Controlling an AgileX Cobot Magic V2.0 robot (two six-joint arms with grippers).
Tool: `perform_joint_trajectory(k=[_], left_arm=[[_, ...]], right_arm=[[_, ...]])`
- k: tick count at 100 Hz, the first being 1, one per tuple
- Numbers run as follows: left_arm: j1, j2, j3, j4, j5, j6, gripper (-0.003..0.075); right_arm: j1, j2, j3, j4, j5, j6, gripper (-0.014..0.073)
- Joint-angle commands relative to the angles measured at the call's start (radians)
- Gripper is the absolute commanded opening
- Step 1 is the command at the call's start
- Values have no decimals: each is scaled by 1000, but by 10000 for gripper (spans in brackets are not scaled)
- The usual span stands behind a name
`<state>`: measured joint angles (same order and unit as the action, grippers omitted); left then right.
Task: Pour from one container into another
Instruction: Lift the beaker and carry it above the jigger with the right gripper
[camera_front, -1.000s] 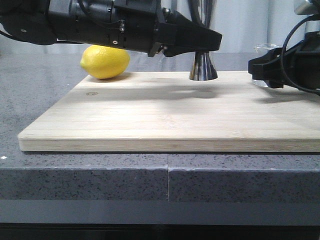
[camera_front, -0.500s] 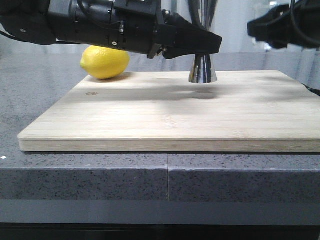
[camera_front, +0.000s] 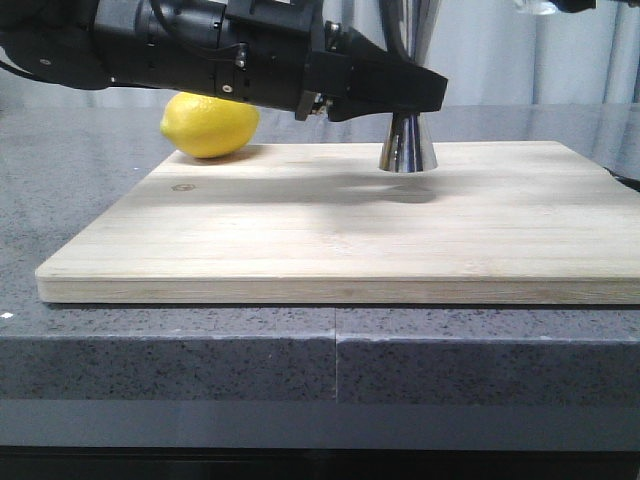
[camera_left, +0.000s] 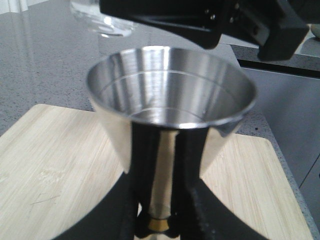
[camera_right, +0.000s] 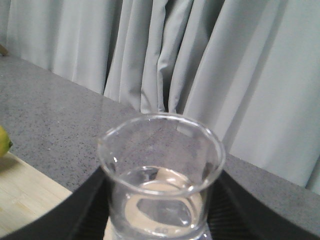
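Front view: the jigger (camera_front: 408, 148) is held upright just above the far part of the wooden cutting board (camera_front: 340, 225), its waist hidden by the left gripper (camera_front: 415, 92), which reaches in from the left and is closed around it; a lemon (camera_front: 210, 124) lies at the board's far left corner, well apart from the jigger. Only a sliver of the beaker (camera_front: 535, 7) shows at the upper edge of the frame, high above the board and to the right of the jigger. Left wrist view: the jigger's open upper cone (camera_left: 171, 105) fills the frame, with the gripper's dark fingers (camera_left: 192, 165) pressed on either side of the gold-banded waist (camera_left: 159, 223); the beaker (camera_left: 102, 20), held in the right gripper (camera_left: 210, 22), hangs beyond and above the jigger's rim. Right wrist view: the beaker (camera_right: 161, 175) sits upright between the right gripper's black fingers (camera_right: 87, 210), which clasp its sides; the lemon's tip (camera_right: 4, 141) and a corner of the board (camera_right: 25, 197) show beside it.
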<state>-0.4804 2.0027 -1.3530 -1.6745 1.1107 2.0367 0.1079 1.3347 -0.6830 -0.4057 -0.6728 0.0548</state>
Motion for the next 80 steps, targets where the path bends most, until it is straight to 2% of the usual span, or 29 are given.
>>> perform_joint_trajectory(k=[1,47,80], left_arm=[[-7,-69,-31,-56,64,-18,-21],[-7,-69,-31,-24,83,-26,-21],[-7,-69,-31,-21,83,-26,-21]], right_arm=[[16,-49,-49,-10,-51,-3,293],[86,-52,-173,-144,61,-3,293],[103,-52,-187,-230,97,-3,293]])
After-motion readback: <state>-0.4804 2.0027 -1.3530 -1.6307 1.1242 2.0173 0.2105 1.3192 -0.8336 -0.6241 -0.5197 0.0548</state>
